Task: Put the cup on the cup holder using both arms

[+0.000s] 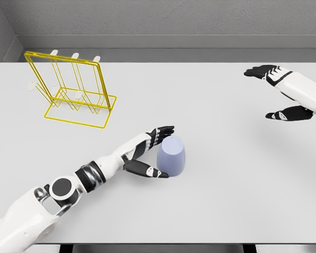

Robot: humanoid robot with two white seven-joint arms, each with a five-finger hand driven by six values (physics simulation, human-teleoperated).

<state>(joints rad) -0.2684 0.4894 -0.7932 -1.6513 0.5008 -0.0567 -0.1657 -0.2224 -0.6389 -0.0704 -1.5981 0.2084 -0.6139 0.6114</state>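
— Cup (171, 155) first: where is it?

— Pale lavender, upside down on the white table (226, 200), near the middle and a bit toward the front.

— And the left hand (150, 153)?

— Right beside it, fingers spread around the cup's left side, thumb low near the base. Open, not clamped; I can't tell whether it touches.

— The holder?

— Yellow wire cup holder (73, 87) stands at the far left, well apart from the cup.

— Right hand (282, 92)?

— Far right, fingers loose and splayed, holding nothing.
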